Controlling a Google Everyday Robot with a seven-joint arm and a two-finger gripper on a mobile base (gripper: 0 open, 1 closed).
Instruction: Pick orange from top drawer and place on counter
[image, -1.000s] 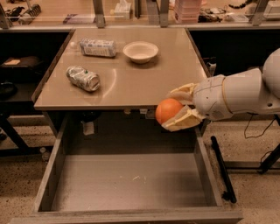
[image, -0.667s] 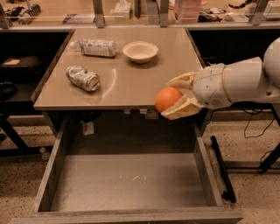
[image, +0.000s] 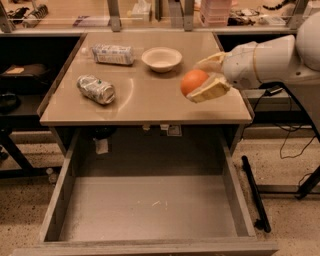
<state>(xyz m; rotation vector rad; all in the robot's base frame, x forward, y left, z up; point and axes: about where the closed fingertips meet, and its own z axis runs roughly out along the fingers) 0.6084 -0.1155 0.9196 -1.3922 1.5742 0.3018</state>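
Observation:
The orange (image: 193, 81) is held between the cream fingers of my gripper (image: 204, 79), above the right part of the tan counter (image: 145, 102). My gripper reaches in from the right on a white arm and is shut on the orange. The top drawer (image: 150, 207) stands pulled open below the counter, its flat grey bottom bare.
A white bowl (image: 161, 58) stands at the counter's back middle. A plastic bottle (image: 113, 54) lies at the back left and a crushed silver can (image: 96, 89) lies at the left. A black stand leg (image: 256, 192) runs along the floor to the drawer's right.
My gripper has risen from the counter's front right edge up and back over the counter's right part, with the orange in it.

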